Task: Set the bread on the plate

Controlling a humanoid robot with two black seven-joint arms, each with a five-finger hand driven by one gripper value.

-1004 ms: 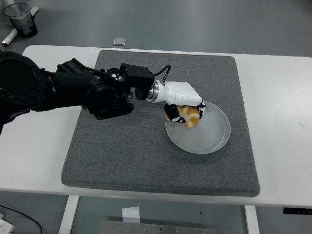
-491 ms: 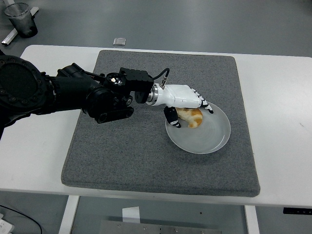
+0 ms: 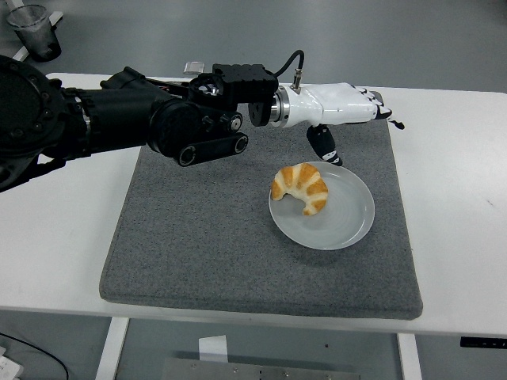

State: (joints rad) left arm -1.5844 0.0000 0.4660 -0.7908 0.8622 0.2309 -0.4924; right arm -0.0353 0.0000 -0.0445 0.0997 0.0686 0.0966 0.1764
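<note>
The croissant [image 3: 301, 187] lies on the left part of the grey plate [image 3: 348, 218], so the placing looks done, while the left robot hand [image 3: 348, 111] hovers above, fingers spread and empty.

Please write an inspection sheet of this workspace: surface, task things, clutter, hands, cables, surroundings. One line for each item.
Surface: white table with a grey mat on it.
Task things: the bread, a croissant, lies on the plate, at its left part; the plate stands on the mat.
Clutter: nothing seen on the table.
Hands: left hand open, above the mat's far edge, apart from the bread; right hand not in view.
Cables: a black cable loops at the left wrist.
Surroundings: grey floor; a clear cup and a small pale object beyond the table.
</note>
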